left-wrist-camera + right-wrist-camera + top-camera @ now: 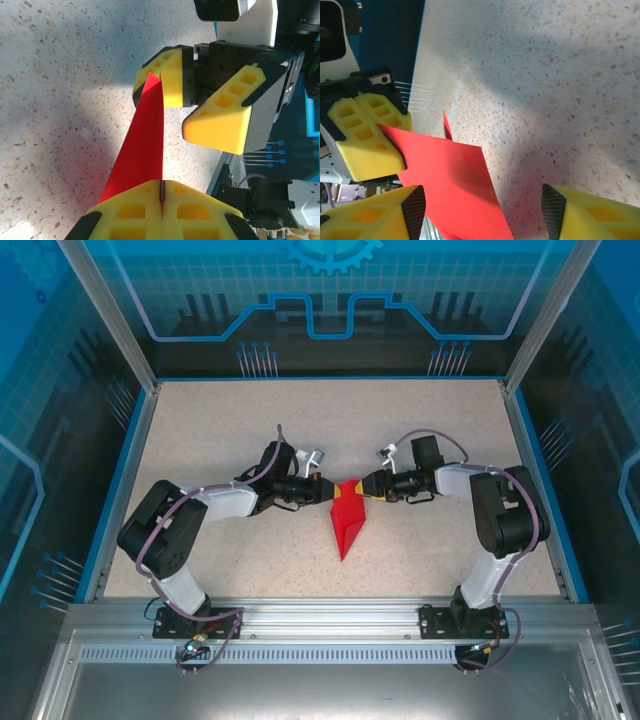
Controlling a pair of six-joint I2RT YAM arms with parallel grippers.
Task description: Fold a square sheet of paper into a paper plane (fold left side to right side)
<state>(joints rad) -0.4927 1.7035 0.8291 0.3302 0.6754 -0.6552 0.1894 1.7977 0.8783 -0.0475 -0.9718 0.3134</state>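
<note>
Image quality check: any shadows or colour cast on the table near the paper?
Left wrist: soft grey shadows across the table, pink cast beside the red paper. Right wrist: same pink spill, diagonal shadow band. Top external: even light, sharp.

Left arm [215, 502], right arm [480, 490]: white link shells alternating with bulky black joint housings. Grey-purple cables [432, 432] looping along each arm, trailing out past black base plates [187, 618]. Left gripper [328, 490] and right gripper [362, 486] carrying black bodies, small black screws [188, 80] showing. Fingers [220, 117] wearing bright yellow wedge blocks, square pockets running down sides, dark textured pads [414, 206] lining inner faces. White camera housing [314, 456] sitting atop wrist.
</note>
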